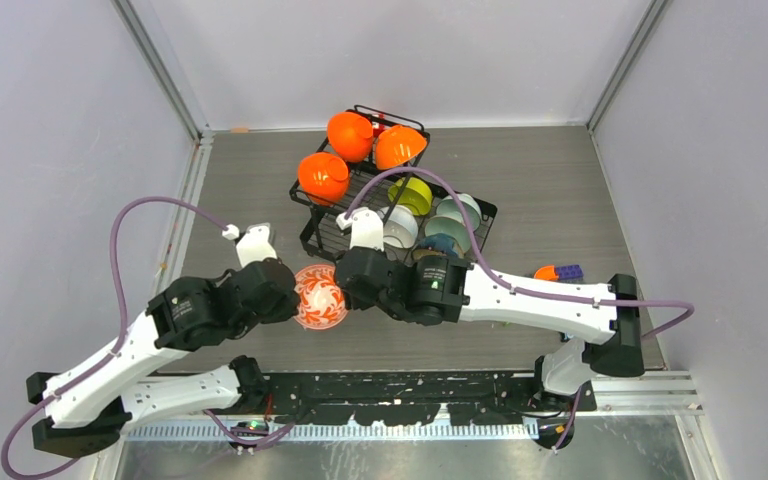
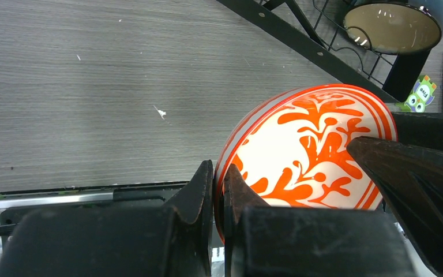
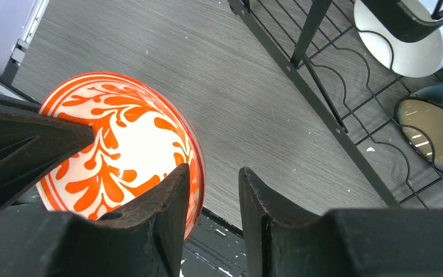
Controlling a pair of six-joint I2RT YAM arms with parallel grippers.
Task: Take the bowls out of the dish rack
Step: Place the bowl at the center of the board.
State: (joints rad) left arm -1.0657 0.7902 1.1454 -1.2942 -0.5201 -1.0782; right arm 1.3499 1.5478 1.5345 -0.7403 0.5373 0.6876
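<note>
A white bowl with a red pattern hangs tilted above the table in front of the black dish rack. My left gripper is shut on its rim. My right gripper is at the opposite rim, jaws apart: one finger lies over the bowl's inside and the rim sits just within the gap. Three orange bowls sit on the rack's upper part. Lime, white, mint and dark bowls stand in the lower tier.
Flat toy blocks lie on the table right of the rack, and an owl card lies by its corner. The black mounting rail runs along the near edge. Walls close in on both sides.
</note>
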